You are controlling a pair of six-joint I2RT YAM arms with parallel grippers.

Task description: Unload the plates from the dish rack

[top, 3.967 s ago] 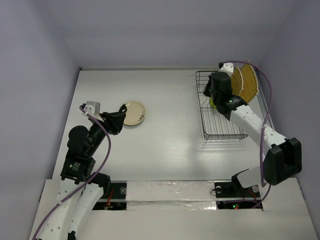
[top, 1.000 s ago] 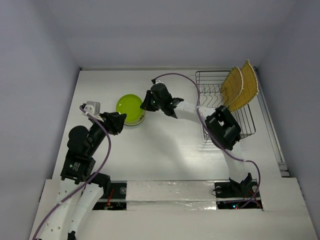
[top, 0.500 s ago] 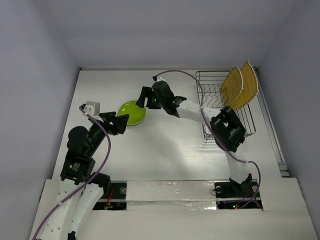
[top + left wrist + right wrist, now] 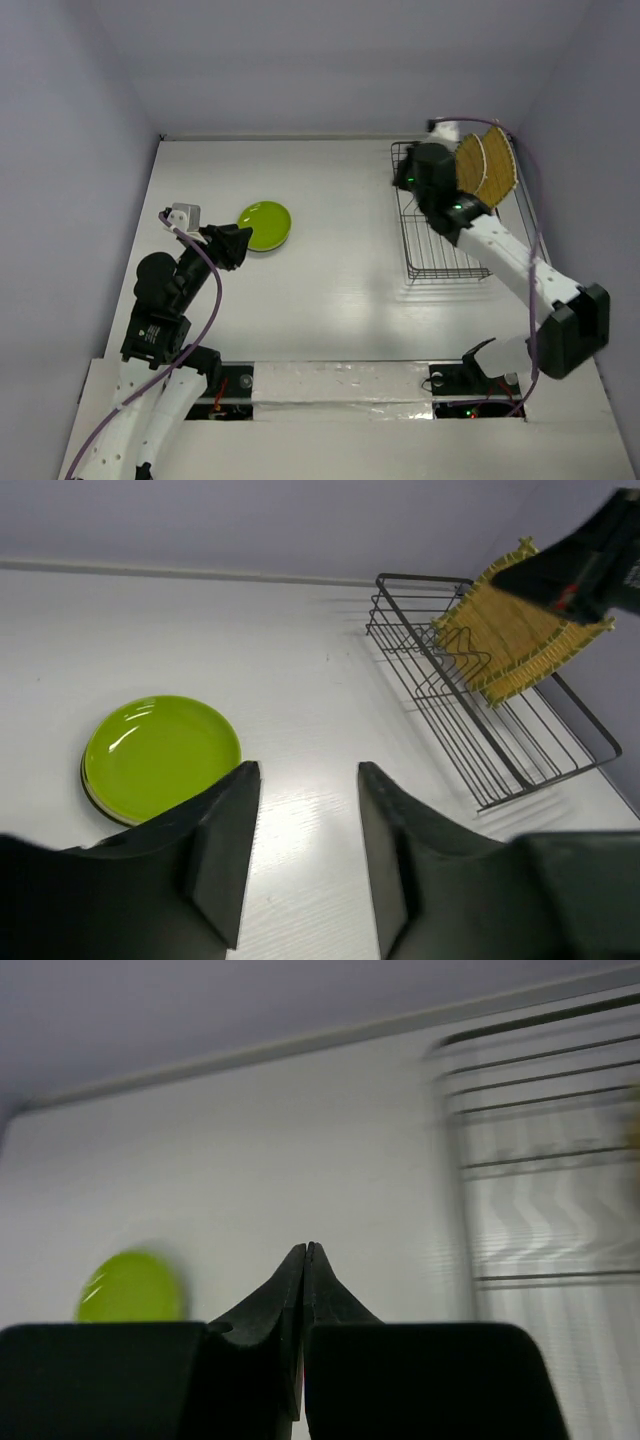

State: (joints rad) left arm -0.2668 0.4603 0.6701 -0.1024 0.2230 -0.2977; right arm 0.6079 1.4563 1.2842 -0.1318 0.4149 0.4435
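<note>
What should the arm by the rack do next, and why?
Probably open the right gripper and reach for the nearest woven plate. Its fingers are shut on nothing, two woven plates stand in the dish rack, and the green plate already lies on the table.

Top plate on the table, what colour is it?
The plate is lime green, clearest in the left wrist view.

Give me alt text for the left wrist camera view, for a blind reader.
A lime green plate rests on another plate on the white table, just beyond the open, empty left gripper. At right, two woven yellow plates stand in the dark wire dish rack.
</note>
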